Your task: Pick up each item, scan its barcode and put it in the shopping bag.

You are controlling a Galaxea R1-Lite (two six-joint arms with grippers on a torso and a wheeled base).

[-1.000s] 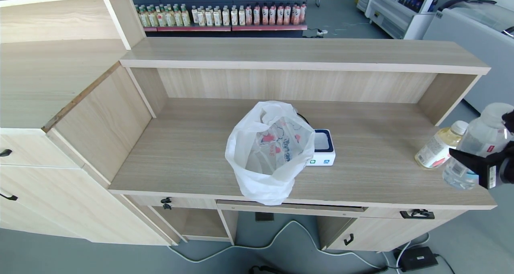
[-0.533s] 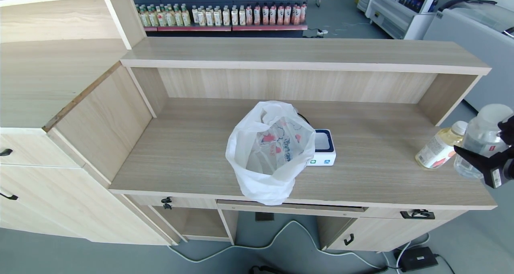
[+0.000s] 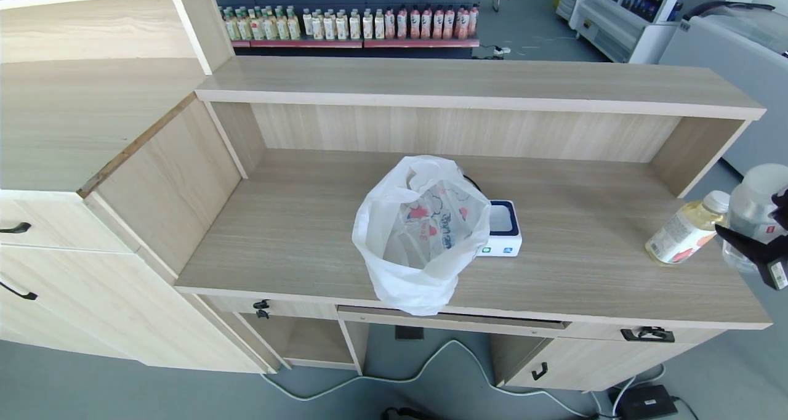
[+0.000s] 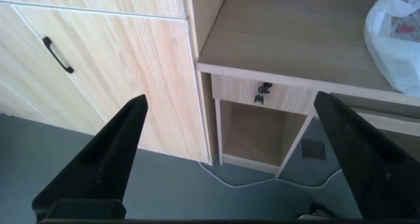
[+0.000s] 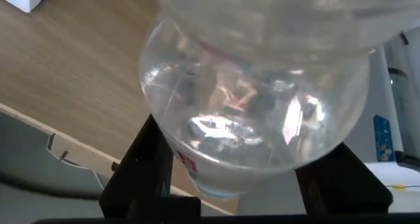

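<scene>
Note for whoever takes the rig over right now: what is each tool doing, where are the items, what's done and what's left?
Left tool: open, holding nothing, low by the counter's left end.
Right tool: shut on the clear bottle at the counter's right end.
Yellow drink bottle stands on the counter beside it. Shopping bag sits open mid-counter, scanner just right of it.
Done: clear bottle gripped. Nothing plainly in the bag.
Left: scan and bag the clear bottle, then the yellow one.
</scene>
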